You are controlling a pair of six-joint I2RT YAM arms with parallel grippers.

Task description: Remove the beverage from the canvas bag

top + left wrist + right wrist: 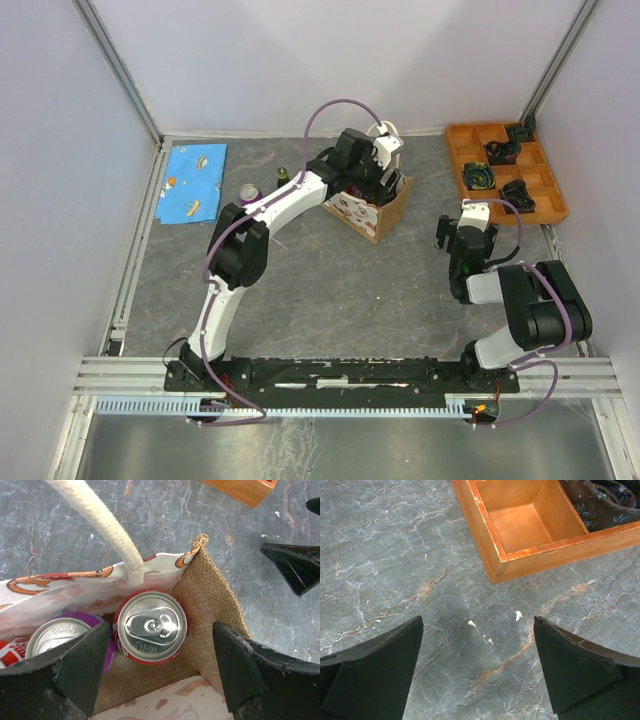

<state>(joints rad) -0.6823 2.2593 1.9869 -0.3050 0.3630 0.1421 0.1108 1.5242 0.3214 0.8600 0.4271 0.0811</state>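
Marbled grey table point(330, 290) bears one bag point(396, 204) holding three visible cans: two red cans point(152, 625), one purple can point(60, 632). Left gripper point(159, 628) gapes above a red can, grasping nothing; right gripper point(478, 619) is spread, empty.

1. The site is a robotics test cell in a laboratory.
2. Plain white panels point(330, 60) enclose the desk point(330, 290) on three sides; aluminium profiles point(120, 72) join the panels at the corners.
3. Two white-and-black arms, the left arm point(240, 250) and the right arm point(530, 305), are bolted to a slotted metal rail point(110, 378) at the near edge of the desk.
4. Purple cables point(340, 100) run exposed along both arms.
5. The desk carries a grey marble-pattern surface.
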